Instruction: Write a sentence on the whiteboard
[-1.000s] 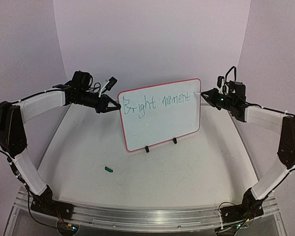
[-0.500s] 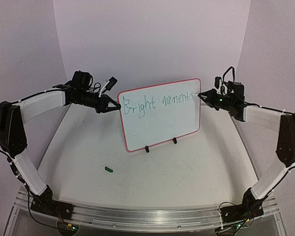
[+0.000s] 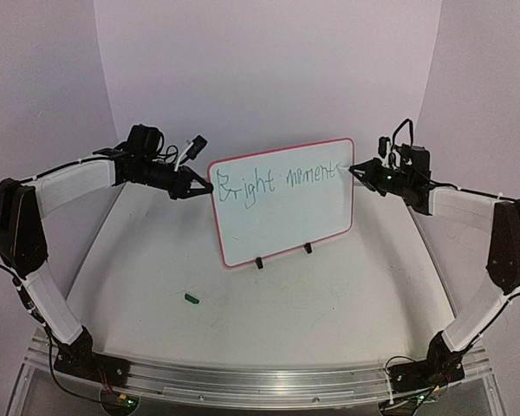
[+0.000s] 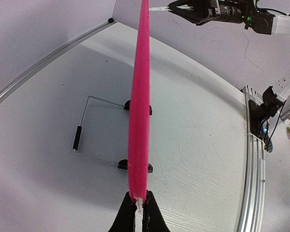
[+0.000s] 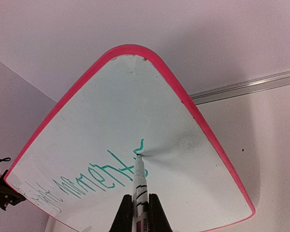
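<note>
Right wrist view: the right gripper [image 5: 139,199], closed on a marker [image 5: 138,181], presses its tip against the upright whiteboard [image 5: 87,125] straight ahead, whose long axis runs away toward the left gripper [image 4: 137,205], clamped on the opposite rim.

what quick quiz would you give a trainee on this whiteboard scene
1. True or false: the left gripper is shut on the rim of the whiteboard.
2. What does the right gripper hold? A) a marker B) an eraser C) nothing
3. Fill in: the first word written on the whiteboard is ___.

Key: 1 true; 2 A; 3 Bright
</note>
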Robot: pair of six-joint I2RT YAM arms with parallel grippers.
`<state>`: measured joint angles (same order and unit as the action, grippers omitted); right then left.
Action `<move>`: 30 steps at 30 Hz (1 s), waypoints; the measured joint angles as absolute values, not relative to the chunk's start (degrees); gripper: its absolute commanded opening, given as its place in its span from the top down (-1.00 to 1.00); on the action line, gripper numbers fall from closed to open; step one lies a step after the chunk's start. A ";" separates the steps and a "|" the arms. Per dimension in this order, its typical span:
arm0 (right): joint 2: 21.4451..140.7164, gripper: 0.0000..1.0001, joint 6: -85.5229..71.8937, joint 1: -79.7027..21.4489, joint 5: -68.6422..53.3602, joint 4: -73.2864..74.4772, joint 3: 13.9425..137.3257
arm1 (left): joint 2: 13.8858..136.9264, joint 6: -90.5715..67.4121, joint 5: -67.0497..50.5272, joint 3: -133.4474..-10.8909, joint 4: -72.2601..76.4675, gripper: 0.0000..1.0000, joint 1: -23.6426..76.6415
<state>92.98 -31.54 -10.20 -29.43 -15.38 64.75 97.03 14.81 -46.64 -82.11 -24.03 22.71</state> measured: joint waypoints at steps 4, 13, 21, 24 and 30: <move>92.99 1.00 -31.56 -10.20 -28.75 -15.35 64.71 | 97.03 14.81 -46.54 -82.13 -24.03 1.00 22.72; 92.99 1.00 -31.77 -10.20 -26.16 -15.31 64.33 | 97.03 14.79 -46.48 -82.13 -24.03 1.00 22.72; 92.99 1.00 -31.79 -10.20 -25.54 -15.00 63.59 | 97.03 14.79 -46.50 -82.13 -24.03 1.00 22.72; 92.99 1.00 -31.77 -10.19 -25.53 -14.94 63.48 | 97.03 14.79 -46.50 -82.13 -24.03 1.00 22.74; 92.99 1.00 -31.76 -10.15 -25.83 -14.87 63.18 | 97.03 14.80 -46.49 -82.13 -24.03 1.00 22.77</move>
<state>92.99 -31.76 -10.15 -25.83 -14.87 63.18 97.03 14.80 -46.49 -82.13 -24.03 22.77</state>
